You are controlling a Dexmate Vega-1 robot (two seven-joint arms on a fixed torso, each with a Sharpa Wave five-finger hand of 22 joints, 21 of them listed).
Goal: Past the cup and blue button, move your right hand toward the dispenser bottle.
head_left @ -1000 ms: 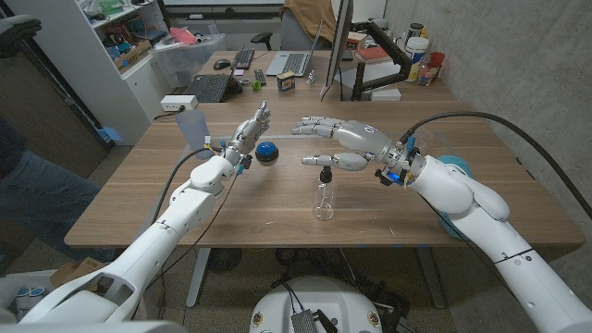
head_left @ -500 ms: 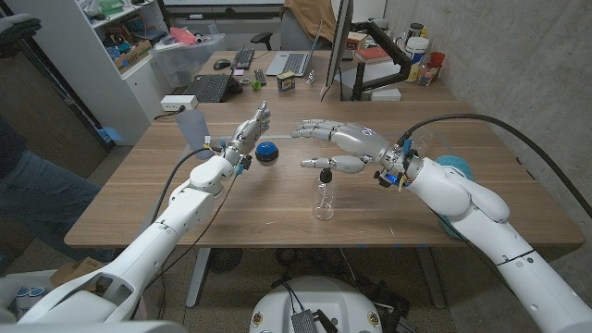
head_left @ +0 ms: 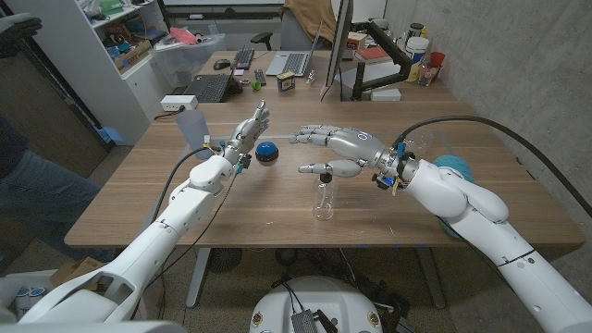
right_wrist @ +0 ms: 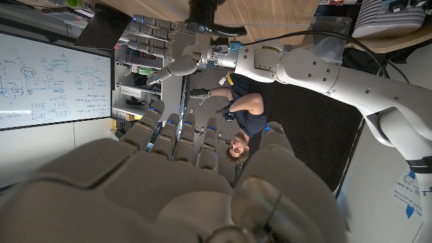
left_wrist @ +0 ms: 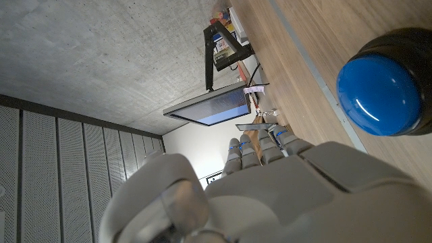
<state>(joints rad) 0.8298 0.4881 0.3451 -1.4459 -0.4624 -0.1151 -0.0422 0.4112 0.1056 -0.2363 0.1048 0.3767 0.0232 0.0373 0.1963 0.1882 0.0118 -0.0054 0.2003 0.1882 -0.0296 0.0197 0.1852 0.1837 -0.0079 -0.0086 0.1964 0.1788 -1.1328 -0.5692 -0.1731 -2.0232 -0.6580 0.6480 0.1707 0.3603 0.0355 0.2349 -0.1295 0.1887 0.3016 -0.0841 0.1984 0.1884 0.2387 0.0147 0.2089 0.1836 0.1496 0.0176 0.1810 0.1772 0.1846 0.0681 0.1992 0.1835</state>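
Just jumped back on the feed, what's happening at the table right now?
The right hand hovers open above the clear dispenser bottle, thumb close to its black pump top, holding nothing. The left hand is raised beside the blue button, fingers up, not pressing it. The pale blue cup stands farther back on the robot's left. The bottle is upright on the wooden table, not yet gripped.

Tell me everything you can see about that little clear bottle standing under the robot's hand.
The dispenser bottle is small, looks like clear plastic and has a black pump top. It stands upright on the wooden table, near the front middle, apart from the blue button. The right hand hovers open at its top, thumb right beside the pump; whether it touches cannot be told. Whether anything is inside is too hard to see.
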